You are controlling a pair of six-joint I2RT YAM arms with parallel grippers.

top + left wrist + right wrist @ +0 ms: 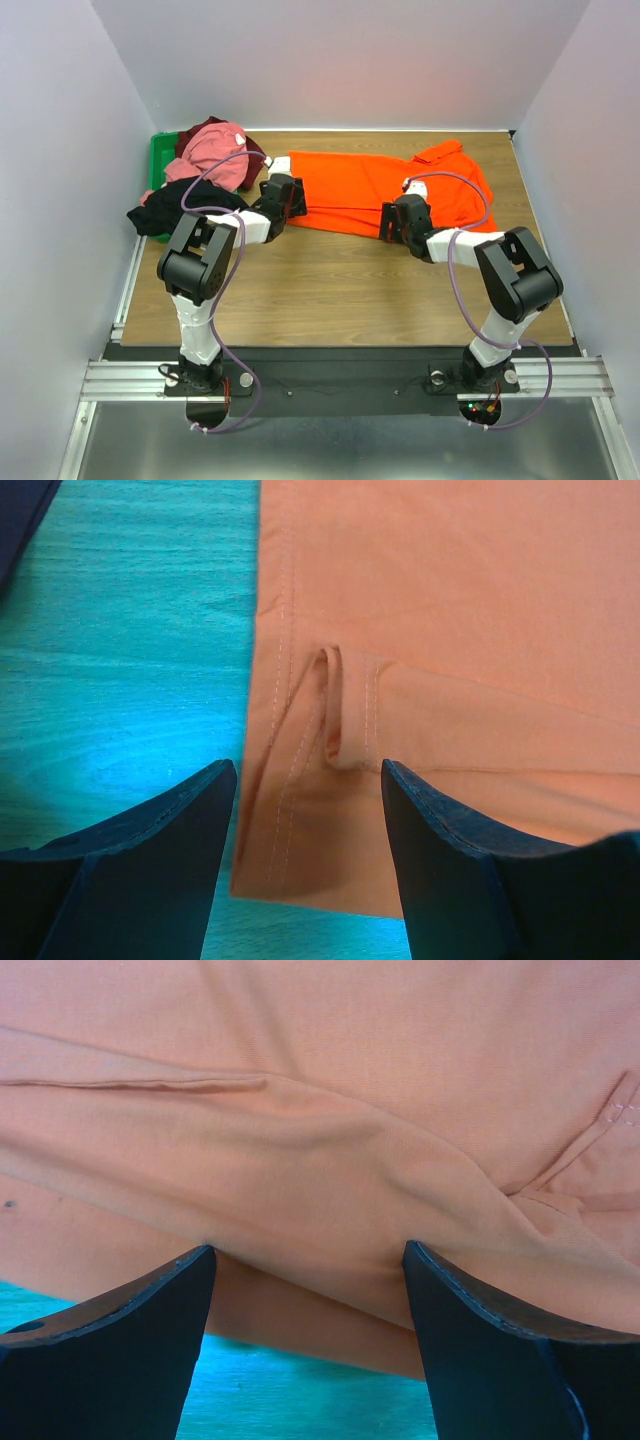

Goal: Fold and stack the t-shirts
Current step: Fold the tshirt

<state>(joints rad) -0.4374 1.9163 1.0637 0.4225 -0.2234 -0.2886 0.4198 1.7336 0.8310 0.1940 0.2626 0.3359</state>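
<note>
The bright orange t-shirt [365,185] lies spread across the far middle of the table. My left gripper [290,197] is low at its near left corner. In the left wrist view the hemmed corner of the orange t-shirt [450,630] lies flat between the wide-apart fingers of that gripper [308,770]. My right gripper [396,220] is at the shirt's near edge further right. It is open [308,1252], and a rumpled fold of the orange cloth [320,1090] runs between its fingers. The pink t-shirt [215,150], a dark maroon one [188,138] and a black one [168,212] are heaped at the left.
A green plastic bin [157,160] stands at the far left under the heap of shirts. White walls close in the table on three sides. A corner of dark cloth [22,520] shows at the top left of the left wrist view.
</note>
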